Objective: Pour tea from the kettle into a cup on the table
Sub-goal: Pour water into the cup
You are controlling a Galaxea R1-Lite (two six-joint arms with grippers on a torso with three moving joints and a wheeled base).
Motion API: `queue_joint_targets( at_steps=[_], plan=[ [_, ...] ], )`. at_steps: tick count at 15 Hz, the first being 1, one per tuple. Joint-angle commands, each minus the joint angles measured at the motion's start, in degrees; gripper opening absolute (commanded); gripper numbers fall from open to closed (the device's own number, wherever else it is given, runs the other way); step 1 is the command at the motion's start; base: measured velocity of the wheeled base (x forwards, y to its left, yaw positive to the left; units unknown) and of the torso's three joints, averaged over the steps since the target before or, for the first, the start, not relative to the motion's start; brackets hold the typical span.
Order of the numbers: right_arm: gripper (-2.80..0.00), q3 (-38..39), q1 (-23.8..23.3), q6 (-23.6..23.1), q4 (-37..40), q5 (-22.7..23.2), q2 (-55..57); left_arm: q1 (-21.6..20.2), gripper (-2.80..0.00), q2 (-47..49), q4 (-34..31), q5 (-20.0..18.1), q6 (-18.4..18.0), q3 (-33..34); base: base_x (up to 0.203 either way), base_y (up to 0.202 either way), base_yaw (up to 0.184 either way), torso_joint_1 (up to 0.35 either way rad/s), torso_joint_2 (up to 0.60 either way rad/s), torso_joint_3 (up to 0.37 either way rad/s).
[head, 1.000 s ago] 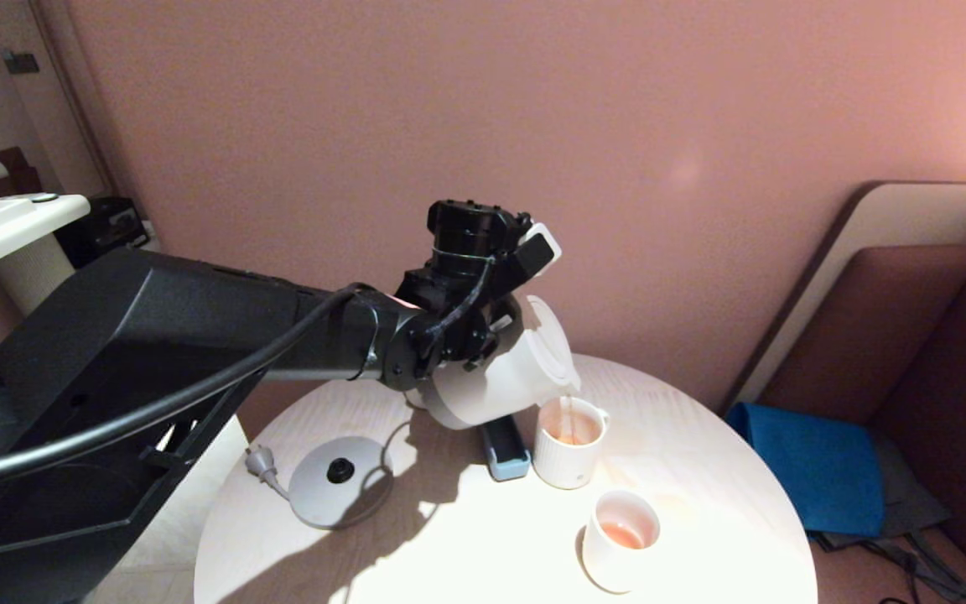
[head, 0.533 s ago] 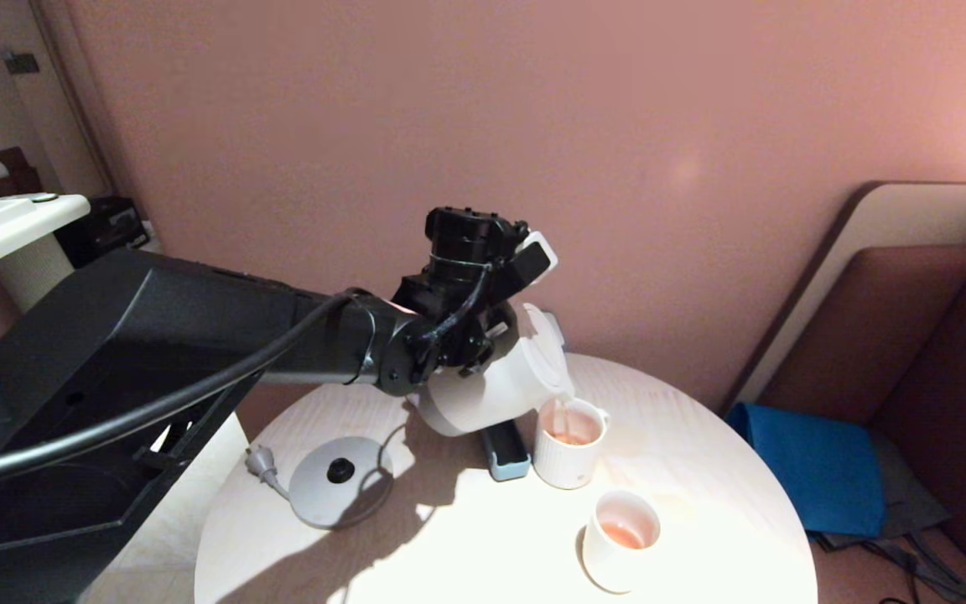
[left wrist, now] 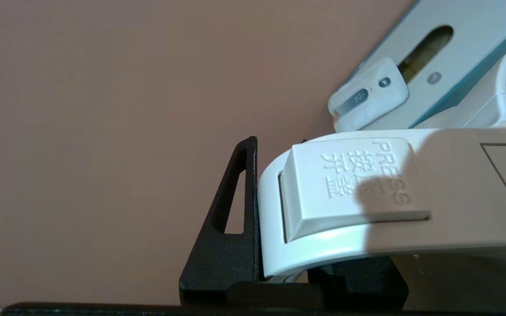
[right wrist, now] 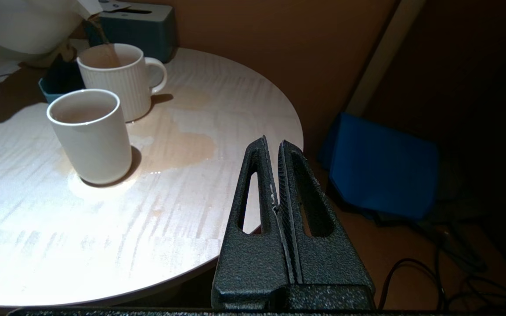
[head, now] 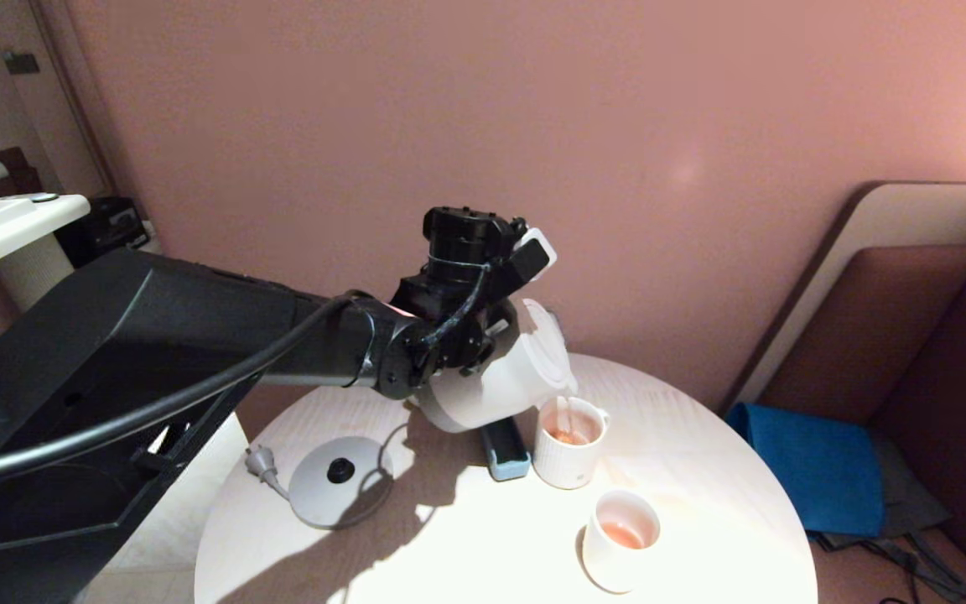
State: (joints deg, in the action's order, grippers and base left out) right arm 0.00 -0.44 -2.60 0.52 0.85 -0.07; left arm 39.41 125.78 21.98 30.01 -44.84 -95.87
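The cream-white kettle (head: 491, 390) hangs tilted over the table (head: 701, 470), its spout just above the cup (head: 568, 445), a ribbed white mug. A thin stream of tea (head: 568, 413) runs from the spout into the mug, which holds pale orange liquid. My left gripper (head: 490, 329) is shut on the kettle's handle (left wrist: 367, 197); one black finger (left wrist: 235, 210) presses its side. In the right wrist view the cup (right wrist: 119, 83) stands under the kettle (right wrist: 20, 26). My right gripper (right wrist: 274, 145) is shut and empty, parked off the table's near right edge.
A smooth white cup (head: 620, 541) with some tea stands nearer me, in a spilled puddle (right wrist: 178, 145). The grey base disc (head: 334, 482) and its plug (head: 261, 461) lie left. A small blue tray (head: 504, 449) sits beside the mug. A blue cushion (head: 810, 470) lies right.
The left gripper and the kettle have edged slightly to the left. The tea stream keeps running into the ribbed mug. The right arm has not moved.
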Motion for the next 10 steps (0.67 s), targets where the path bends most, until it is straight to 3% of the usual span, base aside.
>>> queue_joint_targets(
  at_steps=[1,5,10],
  plan=[
    [-2.80,0.00,0.00,-0.04,0.00,0.03,0.07,-0.03,-2.80,-1.07,1.77,0.14,-0.13,3.15,0.000,0.000,0.000,0.000,0.00,0.000],
    [-2.80,0.00,0.00,-0.04,0.00,0.03,0.07,-0.47,-2.80,-3.20,5.03,0.79,1.98,6.58,0.000,0.000,0.000,0.000,0.00,0.000],
    [-2.80,0.00,0.00,-0.04,0.00,0.03,0.07,-0.39,-2.80,-5.03,5.00,1.20,12.57,9.38,0.000,0.000,0.000,0.000,0.00,0.000]
  ],
)
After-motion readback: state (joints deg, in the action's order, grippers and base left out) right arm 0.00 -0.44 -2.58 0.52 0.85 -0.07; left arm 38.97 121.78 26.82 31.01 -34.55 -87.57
